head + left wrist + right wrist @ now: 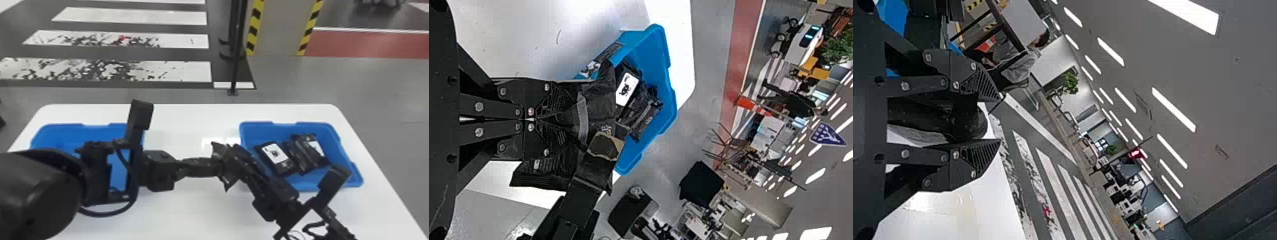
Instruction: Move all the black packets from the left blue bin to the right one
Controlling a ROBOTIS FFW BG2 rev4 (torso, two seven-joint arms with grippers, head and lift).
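Black packet (596,106) seems pinched in the left gripper (220,166), the right gripper (235,162) standing open.

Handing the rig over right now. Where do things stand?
Left hand: shut on a black packet, between the bins.
Right hand: open, its fingers around that packet, beside the right blue bin. Looks like a hand-off.
Done: several black packets lie in the right bin.
Left: this packet still has to go in. The left arm blocks much of the left blue bin, so I can't tell what remains there; check it.
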